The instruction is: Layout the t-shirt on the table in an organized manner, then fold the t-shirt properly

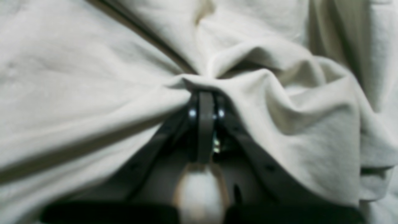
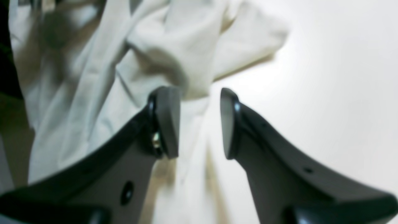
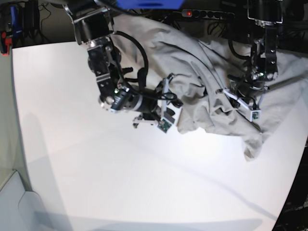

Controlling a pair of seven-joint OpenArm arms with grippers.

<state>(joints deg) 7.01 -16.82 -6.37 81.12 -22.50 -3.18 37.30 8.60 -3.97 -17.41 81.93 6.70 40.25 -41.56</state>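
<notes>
The right pincer [image 2: 199,124] is seen with its jaws standing apart and nothing between them; a bunched fold of the shirt [image 2: 168,53] lies just ahead of its tips, slightly toward the left jaw, with bare worktop [image 2: 326,77] off to the other side. The left pincer [image 1: 205,102] is closed tight on a ridge of cloth, from which creases radiate.

In the base view the shirt [image 3: 202,72] is heaped along the far edge of the worktop [image 3: 120,183], its long axis running roughly across that view from the middle to the right edge, where cloth seems to reach the rim. The right pincer [image 3: 166,113] sits at the near-left margin of the heap, the left pincer [image 3: 245,103] further right, within the cloth.

The right arm is judged nearer the loose near fold. Ample open room is left toward the near side and the view's left, so spreading would best be drawn that way.
</notes>
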